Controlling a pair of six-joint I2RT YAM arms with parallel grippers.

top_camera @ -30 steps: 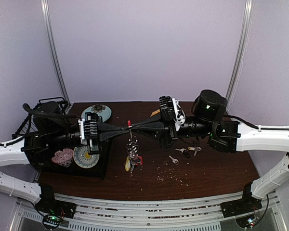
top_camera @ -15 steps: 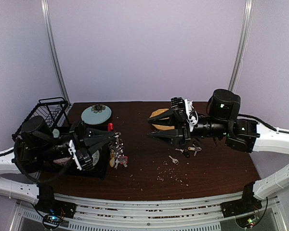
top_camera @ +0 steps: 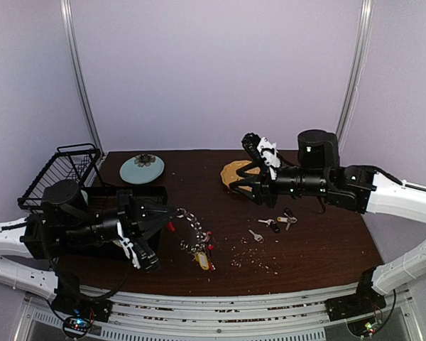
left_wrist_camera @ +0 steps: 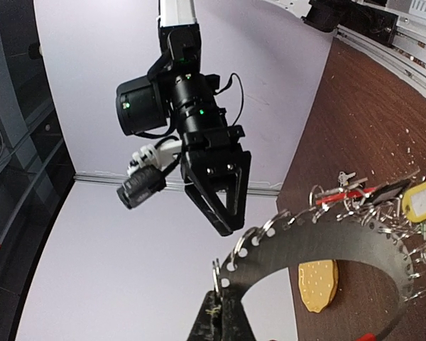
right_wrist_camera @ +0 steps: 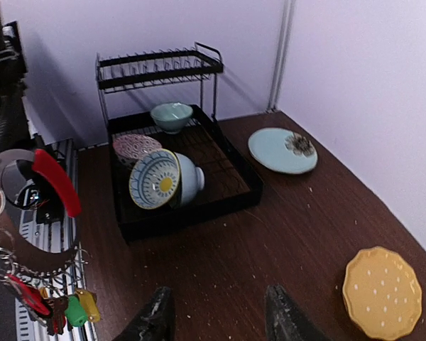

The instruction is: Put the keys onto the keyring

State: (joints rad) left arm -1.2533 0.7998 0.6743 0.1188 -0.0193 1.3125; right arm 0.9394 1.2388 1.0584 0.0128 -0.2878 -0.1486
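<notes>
Left end effector (top_camera: pixel 173 212) clenched the silvery red-sectioned keyring (top_camera: pixel 196 231); we judged the released right end effector (top_camera: pixel 234 182) should pinch one small silver key (top_camera: pixel 255 235) by its head.

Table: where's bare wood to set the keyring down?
Bare wood between the teal plate and the yellow plate, and the near right corner past the loose keys. Crowded at left: the dish rack and the hanging keyring.

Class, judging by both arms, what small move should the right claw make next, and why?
Probably lower the right claw toward the loose keys on the table: it is open and empty, while the left claw grips the keyring.
</notes>
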